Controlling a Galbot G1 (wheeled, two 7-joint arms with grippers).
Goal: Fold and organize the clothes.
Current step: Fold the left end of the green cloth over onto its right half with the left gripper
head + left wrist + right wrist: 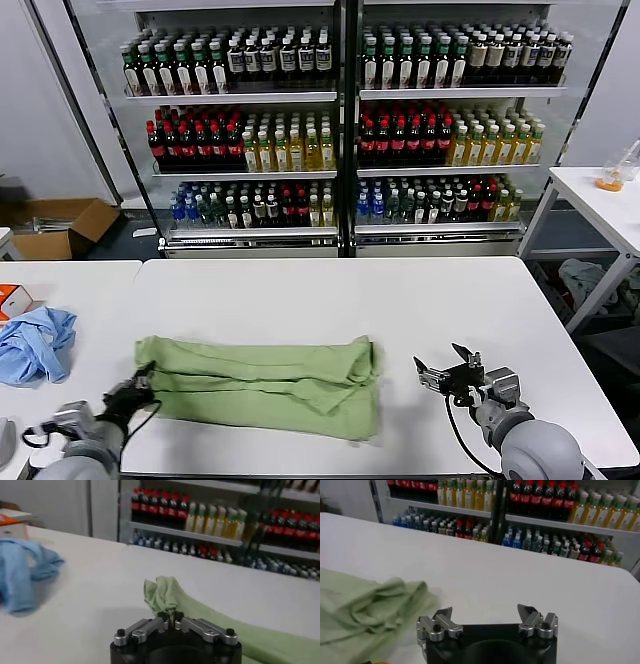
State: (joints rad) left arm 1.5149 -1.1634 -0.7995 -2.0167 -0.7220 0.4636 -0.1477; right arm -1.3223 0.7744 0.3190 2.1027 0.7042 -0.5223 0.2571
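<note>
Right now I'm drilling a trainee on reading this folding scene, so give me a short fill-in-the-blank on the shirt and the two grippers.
1. The left gripper is shut on an edge of the green ____.
2. The right gripper stands ____, apart from the polo shirt, holding nothing.
3. Toward the robot's left, a crumpled cloth coloured light ____ lies on the table.
4. Behind the table, the cooler shelves hold rows of ____.

Missing words: shirt; open; blue; bottles

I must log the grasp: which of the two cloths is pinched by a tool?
The green polo shirt: the left tool pinches its bunched end. The blue cloth lies apart, untouched.
</note>
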